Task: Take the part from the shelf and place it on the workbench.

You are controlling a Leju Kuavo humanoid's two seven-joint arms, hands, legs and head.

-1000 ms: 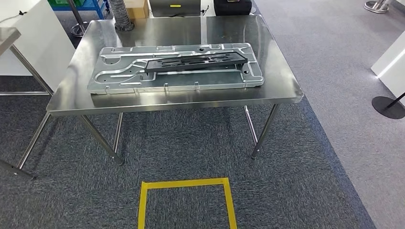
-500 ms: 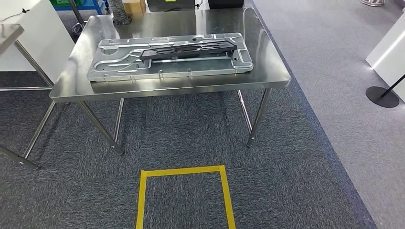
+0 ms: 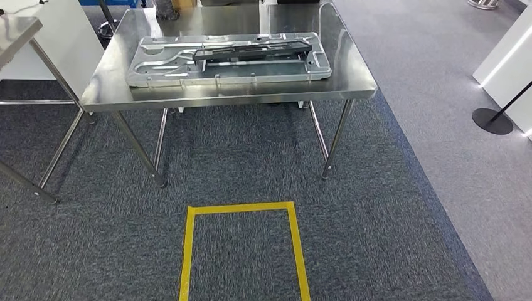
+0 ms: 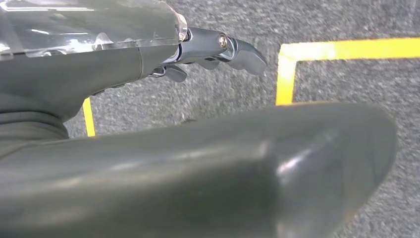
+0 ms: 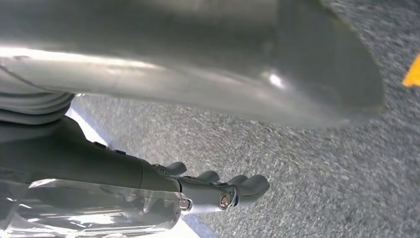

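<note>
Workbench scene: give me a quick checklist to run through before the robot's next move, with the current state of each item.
1. Black part on the workbench: ok, it lies on the silver panel.
2. Left hand free: ok, fingers apart, holding nothing.
3. Right hand free: ok, fingers apart, holding nothing.
4. Part fully settled, not overhanging: ok, it lies within the panel's edges.
5. Carpet around the yellow tape square: ok, nothing lying there.
6. Shelf location: cannot tell.
</note>
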